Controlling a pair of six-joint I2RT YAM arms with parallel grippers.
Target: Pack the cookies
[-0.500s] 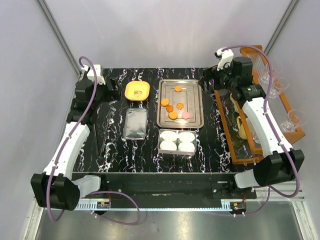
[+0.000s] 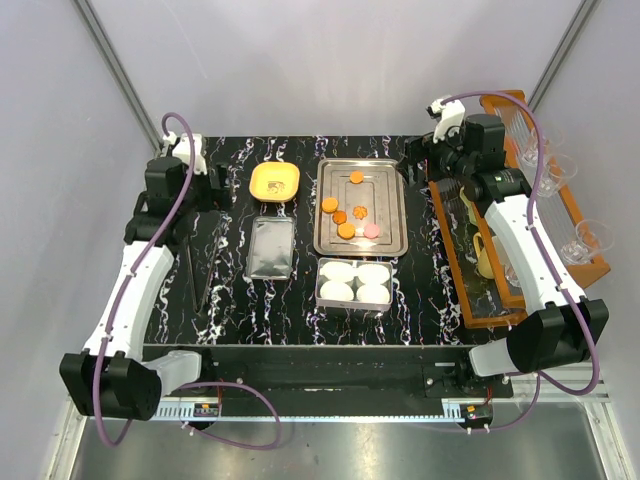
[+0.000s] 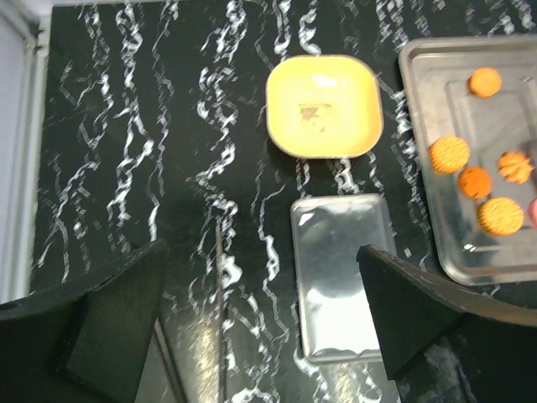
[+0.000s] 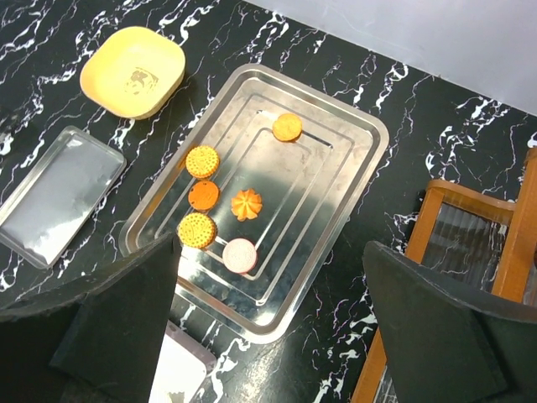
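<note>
- One black marbled table (image 2: 420, 300) carries everything.
- Wooden rack (image 2: 455, 270), at 3 o'clock, lies partly under the right arm. Its contents are hard to make out.
- Steel tray (image 2: 388, 195), at 2 o'clock of table centre, is loaded.
- Steel box (image 2: 354, 309), at 5 o'clock, holds four white paper cups (image 2: 338, 272). Judged the likely destination.
- Flat lid (image 2: 270, 248) sits at 9 o'clock and a yellow dish (image 2: 274, 181) at 11 o'clock.
- Left gripper (image 3: 260, 252) has its fingers spread wide with nothing between them.
- Right gripper (image 4: 270, 243) is likewise spread and bare, high above the tray.
- Six cookies (image 4: 202, 160) all lie on the tray, none packed. One sits alone at the tray's 12 o'clock and five are clustered lower. The pink one (image 4: 239, 254) is at the cluster's 5 o'clock.
- Risk: the clustered cookies lie close together, so a descending finger may shove a neighbour.
- Risk: flat discs on slick steel may skid instead of lifting, and a hard pinch may crack one.
- Hidden: the pink cookie is cut off in the left wrist view.
- Hidden: the right wrist's own fingers largely block the box.
- Hidden: a thin dark tool (image 2: 195, 280) at 8 o'clock cannot be identified.
</note>
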